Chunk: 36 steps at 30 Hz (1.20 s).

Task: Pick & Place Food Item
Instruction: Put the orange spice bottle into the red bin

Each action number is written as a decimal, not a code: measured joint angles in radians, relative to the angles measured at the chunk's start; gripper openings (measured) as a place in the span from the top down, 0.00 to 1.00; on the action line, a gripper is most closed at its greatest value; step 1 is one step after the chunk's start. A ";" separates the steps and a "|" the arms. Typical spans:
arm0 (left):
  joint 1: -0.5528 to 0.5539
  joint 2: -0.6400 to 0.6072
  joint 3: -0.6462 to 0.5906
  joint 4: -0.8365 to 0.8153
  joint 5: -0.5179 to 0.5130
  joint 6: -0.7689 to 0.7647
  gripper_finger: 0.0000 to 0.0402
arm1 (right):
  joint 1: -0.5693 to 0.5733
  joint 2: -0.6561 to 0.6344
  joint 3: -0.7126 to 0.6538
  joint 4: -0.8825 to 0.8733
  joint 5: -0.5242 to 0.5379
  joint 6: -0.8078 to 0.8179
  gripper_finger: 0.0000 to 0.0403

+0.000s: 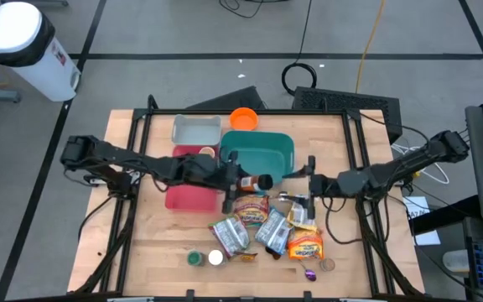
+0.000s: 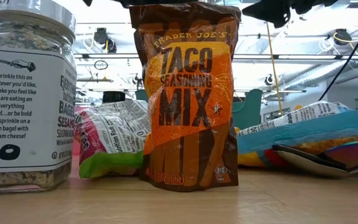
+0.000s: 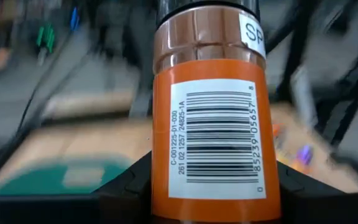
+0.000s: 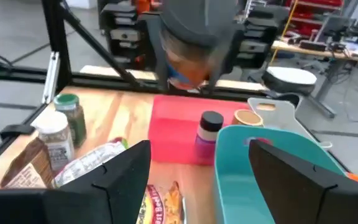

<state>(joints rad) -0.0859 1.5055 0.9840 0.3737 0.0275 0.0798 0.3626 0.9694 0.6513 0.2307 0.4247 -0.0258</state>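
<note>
High view: we see both arms reaching in over the wooden table [image 1: 153, 252], meeting near the centre. The left gripper [image 1: 240, 181] is clamped on an orange-labelled spice bottle [image 1: 254, 181] w/ a dark cap, lying sideways just by the teal bin's [image 1: 262, 151] near edge. The right gripper [image 1: 309, 184] sits just beside it, fingers spread, nothing in them. Red bin [image 1: 187, 195] under the left arm; grey tray [image 1: 196, 129] and orange bowl [image 1: 243, 119] behind. Snack packets [image 1: 262, 228] in a heap toward the front, two small jars [image 1: 205, 257] nearby.

Low view: taco seasoning mix pouch [image 2: 190, 99] stands upright, a bagel seasoning jar [image 2: 23, 93] close to the camera at one side, crumpled packets behind. Arms are only dark shapes at the top edge.

Left wrist view: the bottle [image 3: 211, 118] fills the pic, barcode facing us, gripped between the dark fingers [image 3: 129, 186] at its base.

Right wrist view: right gripper [image 4: 201, 177] fingers stand wide apart, empty. Ahead, the left gripper [image 4: 194, 37] w/ the orange bottle hangs above the red bin [image 4: 176, 134]; teal bin [image 4: 260, 180] is close by, a dark-capped bottle [image 4: 209, 134] standing in the red one.
</note>
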 joint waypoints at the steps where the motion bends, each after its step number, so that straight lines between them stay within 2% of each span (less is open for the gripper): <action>1: 0.009 -0.003 -0.036 0.104 0.041 0.007 0.57 | 0.000 0.000 -0.009 0.019 -0.003 -0.007 0.35; 4: 0.035 0.005 -0.127 0.393 0.156 -0.004 0.57 | -0.001 0.012 -0.042 0.176 -0.007 -0.054 0.36; 6: 0.045 0.033 -0.151 0.508 0.196 -0.033 0.57 | -0.010 0.039 -0.079 0.344 -0.007 -0.111 0.36; 11: 0.047 0.073 -0.134 0.510 0.205 -0.040 0.57 | -0.036 0.166 -0.146 0.707 -0.040 -0.193 0.36; 17: 0.045 0.136 -0.087 0.504 0.198 -0.058 0.57 | -0.083 0.339 -0.125 0.902 -0.197 -0.185 0.30; 23: 0.038 0.172 -0.045 0.441 0.172 -0.054 0.57 | -0.110 0.424 -0.072 0.963 -0.190 -0.128 0.18; 27: 0.028 0.181 -0.018 0.381 0.113 -0.022 0.57 | -0.110 0.462 -0.039 0.986 -0.191 -0.114 0.15; 32: 0.018 0.182 -0.001 0.327 0.090 -0.001 0.57 | -0.110 0.500 -0.009 0.994 -0.189 -0.097 0.18; 36: 0.015 0.182 0.002 0.331 0.078 -0.003 0.57 | -0.110 0.508 -0.005 0.991 -0.187 -0.091 0.26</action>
<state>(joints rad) -0.0712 1.6878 0.9859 0.7046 0.1053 0.0770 0.2523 1.4773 0.6460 1.2213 0.2380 -0.1165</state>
